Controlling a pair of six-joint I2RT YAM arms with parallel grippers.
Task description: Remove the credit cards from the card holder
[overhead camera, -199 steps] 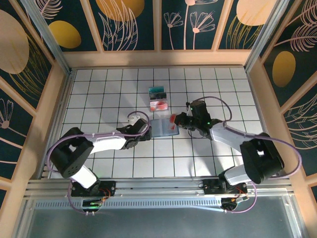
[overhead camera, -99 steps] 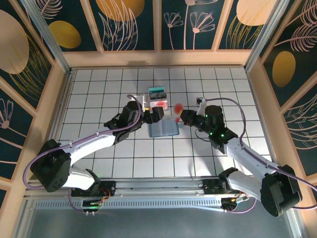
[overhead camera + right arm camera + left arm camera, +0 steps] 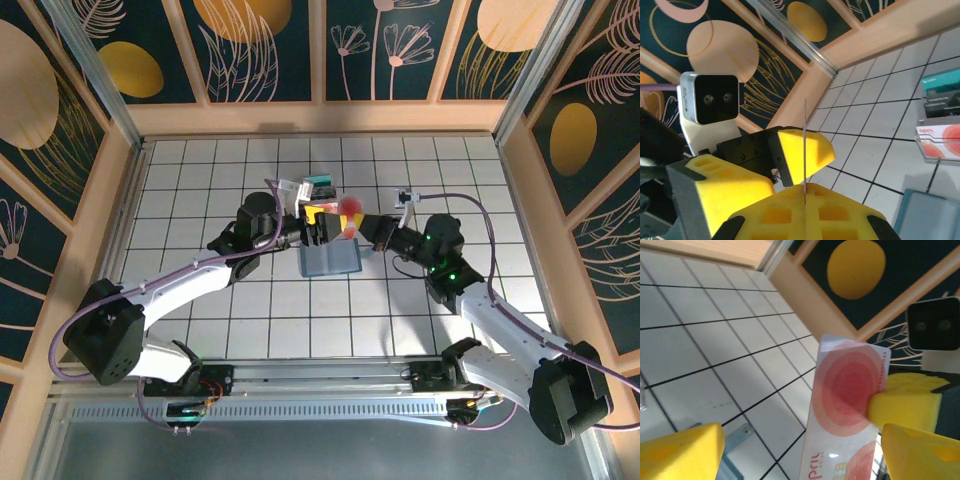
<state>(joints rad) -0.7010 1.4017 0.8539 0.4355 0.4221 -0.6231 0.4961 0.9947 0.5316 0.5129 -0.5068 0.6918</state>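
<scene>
Yellow-padded right gripper [image 3: 360,222] is clamped on one edge of the whitish-pink card [image 3: 847,400], holding it up off the table above the card holder [image 3: 332,262]. The card's face has red concentric rings and red lettering low down (too cropped to read). Left gripper [image 3: 318,224] has its jaws apart, one pad either side of that same card. I see a clear gap on one side and can't tell contact on the other. The slate-blue card holder lies flat on the white grid table [image 3: 200,200]. The teal card [image 3: 318,184] sits on the table beyond it. A second pink-and-white card [image 3: 940,142] lies between them.
</scene>
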